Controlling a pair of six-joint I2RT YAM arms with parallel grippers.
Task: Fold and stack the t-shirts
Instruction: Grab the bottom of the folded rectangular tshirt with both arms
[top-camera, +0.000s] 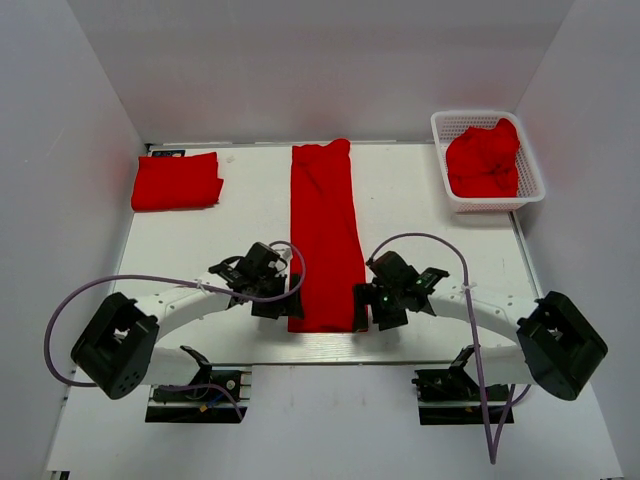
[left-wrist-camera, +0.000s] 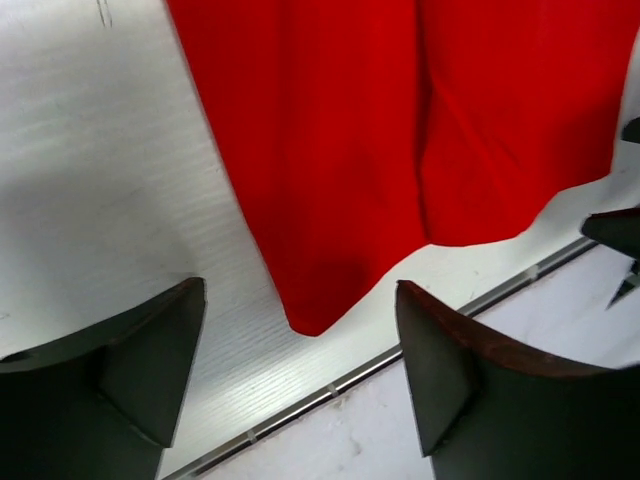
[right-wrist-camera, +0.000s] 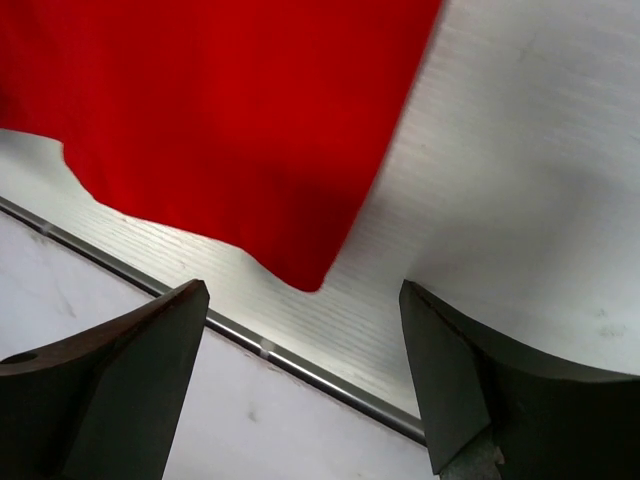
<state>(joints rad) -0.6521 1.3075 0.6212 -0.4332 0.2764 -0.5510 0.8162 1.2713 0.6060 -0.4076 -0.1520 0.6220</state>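
Observation:
A red t-shirt lies folded into a long narrow strip down the middle of the table. My left gripper is open and empty just above its near left corner. My right gripper is open and empty just above its near right corner. A folded red t-shirt lies at the far left. More crumpled red t-shirts fill the white mesh basket at the far right.
The table's near edge with its metal trim runs right under both grippers and also shows in the right wrist view. White walls close in the table on three sides.

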